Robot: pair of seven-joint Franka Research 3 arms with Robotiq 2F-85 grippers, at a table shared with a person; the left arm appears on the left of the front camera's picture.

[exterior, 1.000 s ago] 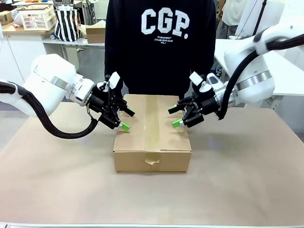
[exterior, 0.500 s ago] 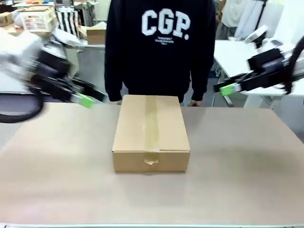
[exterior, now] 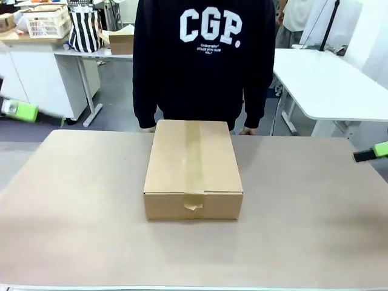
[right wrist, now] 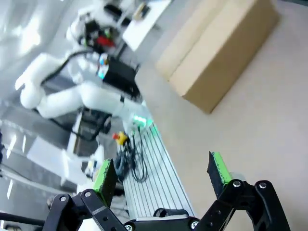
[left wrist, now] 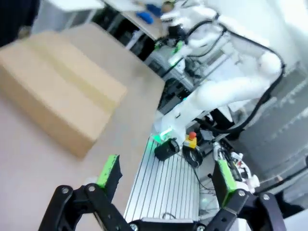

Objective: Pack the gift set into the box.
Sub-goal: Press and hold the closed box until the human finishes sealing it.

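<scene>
Taped rectangular corrugated box (exterior: 193, 167) lies shut on the matte table (exterior: 315, 230); both tools (left wrist: 166, 175) (right wrist: 161, 171) gape apart.

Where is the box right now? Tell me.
In the front view the box sits closed and taped at the table's middle, just in front of the person standing at the far edge.

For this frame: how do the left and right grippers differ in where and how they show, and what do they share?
In the front view, the left gripper is a blurred green pad at the picture's left edge, above table level against the background; the right gripper is a green pad tip at the right edge, lower, near the table. Shared: both are open and empty in their wrist views, left and right, and both are well clear of the taped-shut box.
</scene>
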